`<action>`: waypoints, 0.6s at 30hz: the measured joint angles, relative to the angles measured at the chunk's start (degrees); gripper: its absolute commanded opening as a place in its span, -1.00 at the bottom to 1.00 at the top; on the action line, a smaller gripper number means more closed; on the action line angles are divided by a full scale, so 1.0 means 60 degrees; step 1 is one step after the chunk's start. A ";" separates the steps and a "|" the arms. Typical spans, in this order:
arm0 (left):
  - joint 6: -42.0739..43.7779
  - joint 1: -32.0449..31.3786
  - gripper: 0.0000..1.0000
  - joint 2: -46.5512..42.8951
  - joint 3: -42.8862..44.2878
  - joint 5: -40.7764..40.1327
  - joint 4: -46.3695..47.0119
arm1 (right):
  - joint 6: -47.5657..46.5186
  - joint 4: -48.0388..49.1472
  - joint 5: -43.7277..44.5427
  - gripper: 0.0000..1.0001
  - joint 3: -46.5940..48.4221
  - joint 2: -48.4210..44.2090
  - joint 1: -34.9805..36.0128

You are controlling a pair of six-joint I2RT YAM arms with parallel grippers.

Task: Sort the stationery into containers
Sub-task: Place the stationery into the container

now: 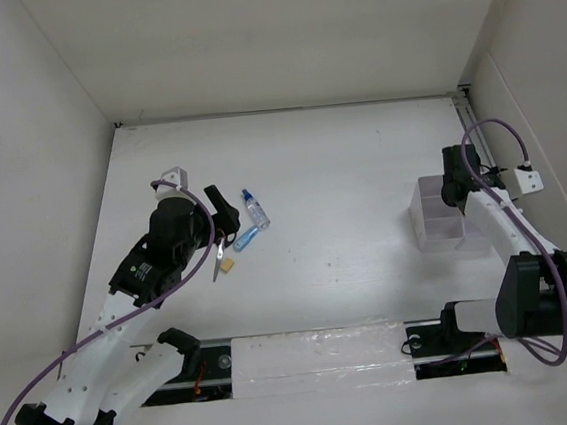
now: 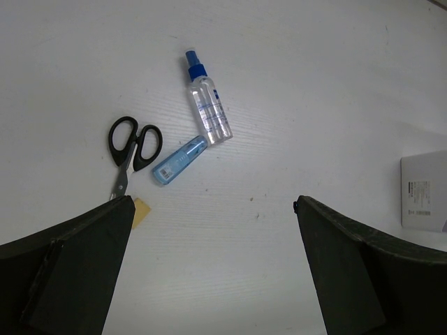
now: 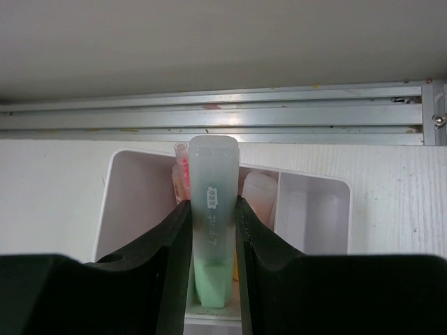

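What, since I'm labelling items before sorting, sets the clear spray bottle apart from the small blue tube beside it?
The clear spray bottle is longer than the blue tube. The bottle has a see-through body with a blue top; the tube is light blue all along. In the left wrist view the bottle points nearly straight up the picture, the tube slants. Both lie flat on the table, ungripped.

One organiser [image 1: 435,220]. Over it: one green marker [image 3: 211,223]. Inside it: orange-red pens [image 3: 183,169], at least two, exact count unclear. Well left of organiser: one scissors [image 2: 133,148], one clear bottle [image 2: 208,108], one blue marker [image 2: 178,160], one eraser [image 2: 142,211].
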 measured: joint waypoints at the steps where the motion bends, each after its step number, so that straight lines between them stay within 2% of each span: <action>1: 0.0000 0.0000 1.00 0.0000 0.0000 0.0000 0.0000 | 0.0066 -0.0076 0.0073 -0.27 0.0033 -0.0004 0.0058; 5: 0.0000 0.0000 1.00 0.0000 0.0000 0.0000 0.0000 | 0.0259 -0.0280 0.0208 0.09 0.0098 -0.0131 0.0266; 15: 0.0000 0.0000 1.00 0.0000 0.0000 -0.0007 0.0000 | 0.0357 -0.0463 0.0317 0.46 0.0160 -0.0357 0.0557; 18: 0.0000 0.0000 1.00 0.0000 0.0000 -0.0025 0.0000 | 0.0015 -0.0375 0.0291 0.60 0.0182 -0.0590 0.1268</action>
